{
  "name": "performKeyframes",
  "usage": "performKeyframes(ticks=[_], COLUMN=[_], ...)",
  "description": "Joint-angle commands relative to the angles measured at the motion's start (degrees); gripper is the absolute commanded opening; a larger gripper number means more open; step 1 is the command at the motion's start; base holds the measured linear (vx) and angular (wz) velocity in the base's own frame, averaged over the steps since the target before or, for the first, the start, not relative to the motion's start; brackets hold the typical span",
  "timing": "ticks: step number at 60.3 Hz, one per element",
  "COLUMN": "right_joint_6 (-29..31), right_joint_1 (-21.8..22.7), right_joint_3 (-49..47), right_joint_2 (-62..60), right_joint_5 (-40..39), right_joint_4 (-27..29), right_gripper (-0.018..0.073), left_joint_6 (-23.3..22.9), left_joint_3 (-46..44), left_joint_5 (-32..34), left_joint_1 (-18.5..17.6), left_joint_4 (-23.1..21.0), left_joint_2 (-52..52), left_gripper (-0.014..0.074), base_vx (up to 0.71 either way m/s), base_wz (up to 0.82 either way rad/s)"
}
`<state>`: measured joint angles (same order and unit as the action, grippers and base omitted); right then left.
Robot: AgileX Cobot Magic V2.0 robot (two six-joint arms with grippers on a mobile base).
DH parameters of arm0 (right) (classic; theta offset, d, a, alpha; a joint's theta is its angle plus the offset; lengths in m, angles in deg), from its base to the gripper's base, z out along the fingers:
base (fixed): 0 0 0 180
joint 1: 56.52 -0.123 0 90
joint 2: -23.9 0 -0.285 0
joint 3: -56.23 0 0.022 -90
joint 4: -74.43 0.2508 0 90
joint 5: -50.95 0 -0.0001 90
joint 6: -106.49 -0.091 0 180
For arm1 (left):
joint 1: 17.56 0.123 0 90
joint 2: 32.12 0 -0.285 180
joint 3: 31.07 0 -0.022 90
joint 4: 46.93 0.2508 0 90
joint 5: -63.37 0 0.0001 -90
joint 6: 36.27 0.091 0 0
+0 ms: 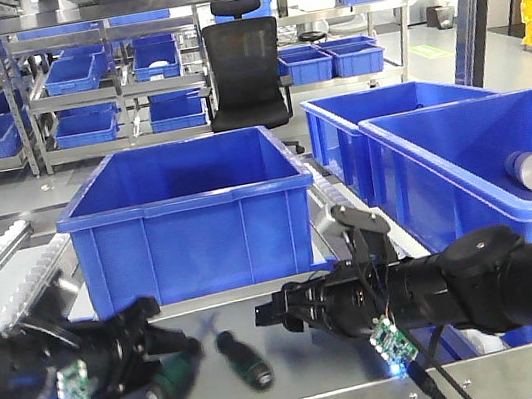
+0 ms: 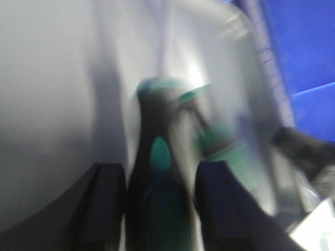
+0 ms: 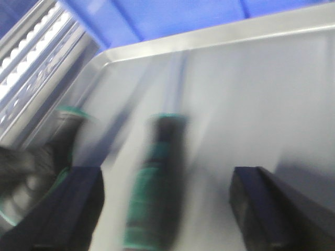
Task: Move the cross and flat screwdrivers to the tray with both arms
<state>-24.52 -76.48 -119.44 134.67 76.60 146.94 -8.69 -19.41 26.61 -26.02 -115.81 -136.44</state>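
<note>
Two screwdrivers with green-and-black handles, both on the steel tray (image 1: 305,381) in front of the large blue bin (image 1: 187,212). First screwdriver (image 1: 173,381): blurred, handle lying between the two fingers of the left gripper (image 1: 159,353), seen from the left wrist as a dark handle (image 2: 157,172) set between both pads (image 2: 107,204); whether squeezed or merely straddled, cannot tell. Second screwdriver (image 1: 243,358): flat on the tray at about 3 o'clock from the first, just beside it, shaft toward 11 o'clock. Right gripper (image 1: 279,311): fingers spread apart, gripping nothing, at about 2 o'clock from the second screwdriver; from the right wrist, the handle (image 3: 157,183) lies between the parted fingers (image 3: 73,198), nearer the left one, touching neither.
</note>
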Motion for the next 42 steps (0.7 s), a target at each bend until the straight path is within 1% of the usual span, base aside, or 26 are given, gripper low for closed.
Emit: performKeyframes(ticks=[1,8,11,13,16,19,23,24,25,30,32,33,34,38,42], right_joint_6=[1.93,2.44,2.43,2.32,1.67,0.19,-2.73,-3.49,-4.34,-8.54,-10.45,-11.64,-12.78,-16.78,-19.18], right_joint_1=[0.11,0.11,0.11,0.11,0.11,0.11,0.11,0.11,0.11,0.11,0.11,0.11,0.11,0.11,0.11], right_joint_3=[-2.57,-2.57,-2.57,-2.57,-2.51,-2.51,-2.51,-2.51,-2.51,-1.41,-0.12,0.92,2.15,7.98,14.37], right_joint_2=[-4.75,-7.91,-9.44,-10.64,-12.82,-15.12,-19.03,-19.71,-20.77,-26.26,-28.68,-30.26,-31.99,-38.32,-45.93], right_joint_5=[0.26,0.32,0.69,1.08,1.77,3.1,5.39,5.86,6.44,7.31,6.45,5.61,4.58,0.23,-5.45], right_joint_4=[1.73,1.43,0.99,0.51,-1.24,-4.27,-11.67,-13.08,-15.15,-24.84,-27.96,-29.73,-31.42,-36.17,-39.57], right_gripper=[0.0582,0.0568,0.0533,0.0494,0.0403,0.0273,0.0041,0.0001,-0.0015,-0.0011,-0.001,-0.001,-0.0009,-0.0009,-0.0009], left_joint_6=[1.0,3.06,3.17,3.17,3.17,2.94,2.42,1.97,1.63,-3.2,-5.04,-6.11,-6.85,-11.54,-15.11], left_joint_3=[-1.7,-1.7,-1.65,-1.65,-1.65,-1.65,-1.65,-1.65,-1.65,-0.77,0.53,1.42,2.09,6.8,11.96], left_joint_5=[0.37,-0.45,-1.17,-1.89,-2.78,-3.5,-4.13,-4.47,-4.54,-4.36,-3.29,-2.58,-2.05,1.35,4.27], left_joint_1=[-0.24,-0.24,-0.24,-0.24,-0.24,-0.24,-0.24,-0.24,-0.24,-0.24,-0.24,-0.24,-0.24,-0.24,-0.24], left_joint_4=[-3.51,-3.37,-3.19,-2.86,-1.36,1.03,6.88,9.31,10.65,20.68,25.72,28.31,29.99,39.58,46.62], left_joint_2=[5.14,7.85,9.12,9.93,11.33,12.95,15.83,17.05,17.7,22.89,26.07,27.8,29.05,37.63,45.79], left_gripper=[0.0427,0.0423,0.0405,0.0382,0.0309,0.0224,0.006,0.0,-0.001,-0.0005,-0.0002,0.0,0.0,0.0003,0.0003], base_vx=[0.0,0.0,0.0,0.0,0.0,0.0,0.0,0.0,0.0,0.0,0.0,0.0,0.0,0.0,0.0], base_wz=[0.0,0.0,0.0,0.0,0.0,0.0,0.0,0.0,0.0,0.0,0.0,0.0,0.0,0.0,0.0])
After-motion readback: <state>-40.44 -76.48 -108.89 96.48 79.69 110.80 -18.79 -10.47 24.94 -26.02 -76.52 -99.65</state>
